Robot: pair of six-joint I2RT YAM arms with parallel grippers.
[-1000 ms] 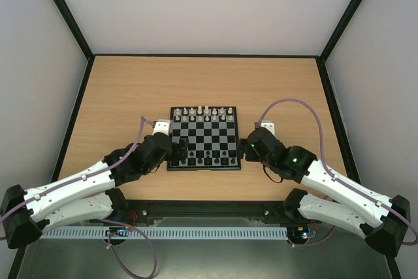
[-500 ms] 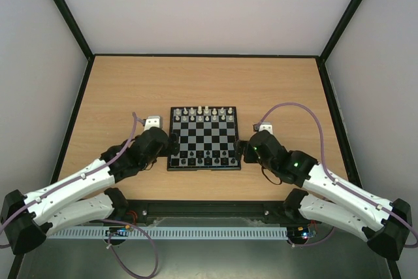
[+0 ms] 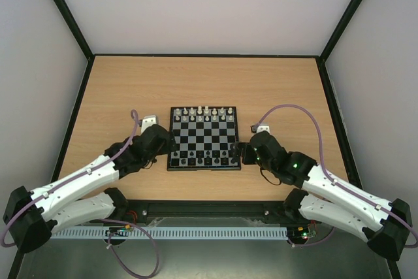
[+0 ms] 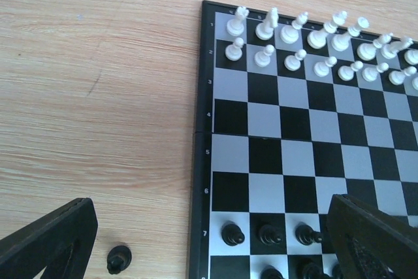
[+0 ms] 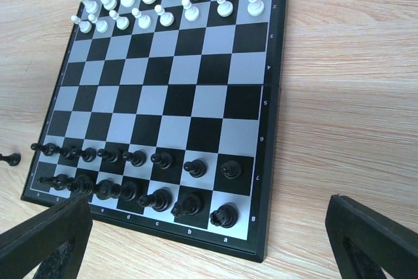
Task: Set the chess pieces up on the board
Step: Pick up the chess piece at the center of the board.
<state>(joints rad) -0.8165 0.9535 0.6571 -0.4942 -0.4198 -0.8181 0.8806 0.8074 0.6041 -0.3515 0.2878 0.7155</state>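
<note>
The small square chessboard (image 3: 204, 138) of glossy black and grey checks with a thin dark frame lies in the middle of the pale wooden tabletop (image 3: 130, 89). The tiny white chessmen (image 5: 162, 16) fill its two far rows, and the tiny black chessmen (image 5: 137, 159) line its two near rows. A lone black piece (image 4: 119, 259) stands off the board on the bare wood, just beside the near left corner; it is too small for me to tell its kind. The left tool (image 4: 210, 227) hangs low over that corner with its fingers spread wide and nothing between them, the stray piece close to its left finger. The right tool (image 5: 209, 227) sits by the near right corner, fingers likewise wide apart and empty.
</note>
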